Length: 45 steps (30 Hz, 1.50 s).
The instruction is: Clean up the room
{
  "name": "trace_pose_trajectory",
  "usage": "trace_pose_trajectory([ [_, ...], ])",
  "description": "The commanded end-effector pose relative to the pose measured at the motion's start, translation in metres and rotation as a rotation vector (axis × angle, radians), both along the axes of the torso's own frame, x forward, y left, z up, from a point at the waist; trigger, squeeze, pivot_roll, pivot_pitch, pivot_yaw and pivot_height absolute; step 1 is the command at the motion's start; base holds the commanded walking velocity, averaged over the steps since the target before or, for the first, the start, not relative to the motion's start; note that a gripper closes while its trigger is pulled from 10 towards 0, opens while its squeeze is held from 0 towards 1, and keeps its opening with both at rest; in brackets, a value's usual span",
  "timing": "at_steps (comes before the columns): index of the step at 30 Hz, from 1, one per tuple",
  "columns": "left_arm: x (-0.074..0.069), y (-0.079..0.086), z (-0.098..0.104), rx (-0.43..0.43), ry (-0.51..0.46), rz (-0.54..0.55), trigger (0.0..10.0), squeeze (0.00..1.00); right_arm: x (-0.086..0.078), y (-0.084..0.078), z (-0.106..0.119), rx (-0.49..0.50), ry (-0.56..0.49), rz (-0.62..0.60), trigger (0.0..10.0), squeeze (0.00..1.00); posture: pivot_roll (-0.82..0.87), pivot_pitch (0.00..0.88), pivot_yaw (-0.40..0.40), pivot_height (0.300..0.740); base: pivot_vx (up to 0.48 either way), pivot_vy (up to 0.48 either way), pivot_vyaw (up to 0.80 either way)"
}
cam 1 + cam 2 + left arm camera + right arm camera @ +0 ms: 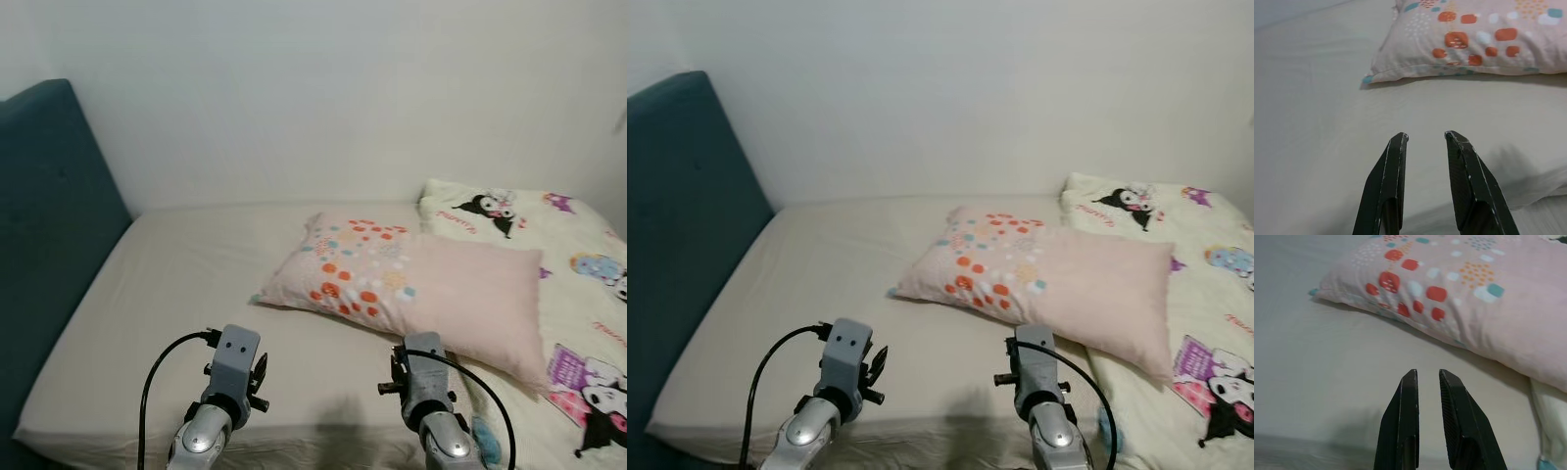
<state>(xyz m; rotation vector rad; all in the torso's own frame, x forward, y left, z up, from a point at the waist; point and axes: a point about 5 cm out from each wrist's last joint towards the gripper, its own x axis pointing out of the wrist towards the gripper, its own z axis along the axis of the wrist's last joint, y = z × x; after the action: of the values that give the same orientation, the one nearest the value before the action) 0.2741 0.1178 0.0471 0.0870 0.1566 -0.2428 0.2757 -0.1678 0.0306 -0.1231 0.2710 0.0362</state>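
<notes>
A pink pillow [411, 284] with orange and teal dots lies slanted across the middle of the bed, on a beige sheet [196, 284]. A cream blanket [578, 294] printed with cartoon figures covers the bed's right side, and the pillow's right end rests on it. My left gripper [1425, 137] hovers open over the bare sheet, short of the pillow's near left corner [1369, 78]. My right gripper [1427, 373] hangs above the sheet just before the pillow's near edge [1459, 340], its fingers a narrow gap apart with nothing between them.
A teal padded headboard [49, 225] rises along the left side of the bed. A white wall [323, 98] stands behind the bed. The bed's near edge [127, 426] runs just below my wrists.
</notes>
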Motion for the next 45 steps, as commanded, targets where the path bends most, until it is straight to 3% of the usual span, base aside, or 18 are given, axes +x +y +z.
trace_pose_trajectory([
  [1,-0.001,0.0005,-0.0011,0.005,0.012,-0.002,10.0,0.0,-0.0005,0.0014,-0.0011,-0.003,0.009,0.004,10.0,0.0,-0.04,0.05,-0.01,0.74,0.0,0.0,0.8],
  [18,-0.0022,-0.0012,-0.0028,0.034,0.025,-0.023,10.0,0.0,-0.0009,0.0006,-0.0007,0.001,0.007,-0.004,10.0,0.0,-0.04,0.059,-0.006,0.74,0.0,0.0,0.77],
  [32,0.0002,-0.0003,-0.0008,0.077,0.014,-0.015,10.0,0.0,-0.0002,-0.0009,0.0016,0.026,-0.013,-0.024,10.0,0.0,-0.03,0.063,-0.004,0.74,0.0,0.0,0.0],
  [45,0.0017,0.0007,-0.0009,0.087,0.019,-0.004,10.0,0.0,-0.0018,-0.0017,0.001,0.034,-0.009,-0.03,10.0,0.0,-0.04,0.07,-0.002,0.74,0.0,-0.427,0.0],
])
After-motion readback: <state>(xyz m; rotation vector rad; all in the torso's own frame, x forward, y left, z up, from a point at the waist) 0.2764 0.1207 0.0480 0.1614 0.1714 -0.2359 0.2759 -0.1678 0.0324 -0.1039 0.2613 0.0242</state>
